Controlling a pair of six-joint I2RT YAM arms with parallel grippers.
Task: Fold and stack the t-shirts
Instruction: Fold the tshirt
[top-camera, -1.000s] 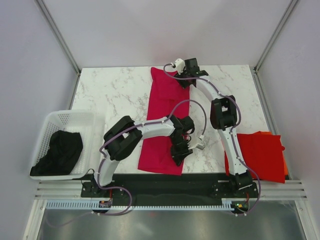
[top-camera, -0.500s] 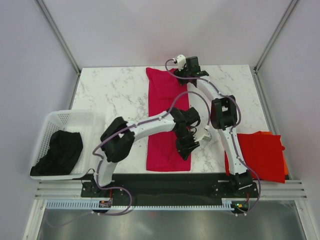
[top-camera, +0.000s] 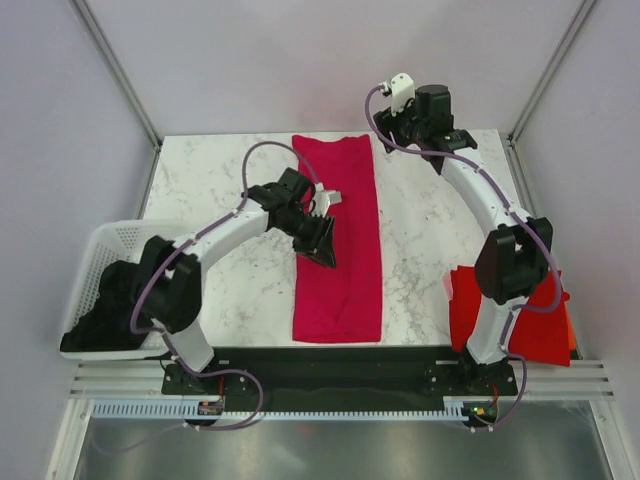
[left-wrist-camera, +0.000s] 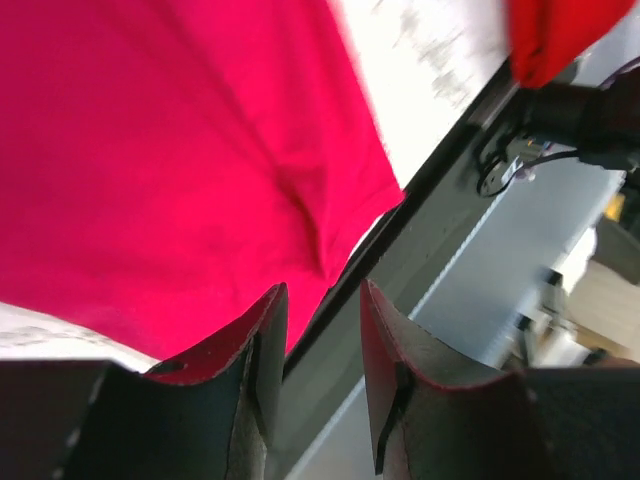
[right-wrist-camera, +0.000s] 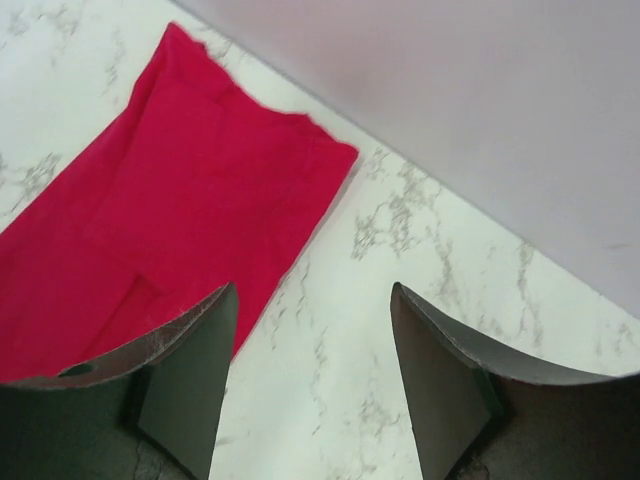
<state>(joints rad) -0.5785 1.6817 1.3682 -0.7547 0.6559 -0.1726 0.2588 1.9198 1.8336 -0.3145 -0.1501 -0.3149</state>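
Note:
A crimson-pink t-shirt (top-camera: 338, 240) lies flat as a long narrow strip from the far edge to the near edge of the marble table (top-camera: 220, 190). My left gripper (top-camera: 320, 250) is over the strip's left edge at mid-length; in the left wrist view it (left-wrist-camera: 320, 290) is slightly open and empty, with the shirt (left-wrist-camera: 170, 150) below it. My right gripper (top-camera: 420, 135) is raised at the back right. In the right wrist view it (right-wrist-camera: 312, 290) is wide open and empty over bare marble, beside the shirt's far right corner (right-wrist-camera: 200, 190). A bright red shirt (top-camera: 515, 305) lies on an orange one (top-camera: 570, 325).
A white basket (top-camera: 110, 240) holding black cloth (top-camera: 125, 305) stands off the table's left side. The red and orange stack sits at the table's near right corner and overhangs it. A black rail (top-camera: 340, 360) runs along the near edge.
My left gripper moved from the shirt's near right part up to its left edge. My right gripper let go of the far end and rose to the right. The shirt now lies straight.

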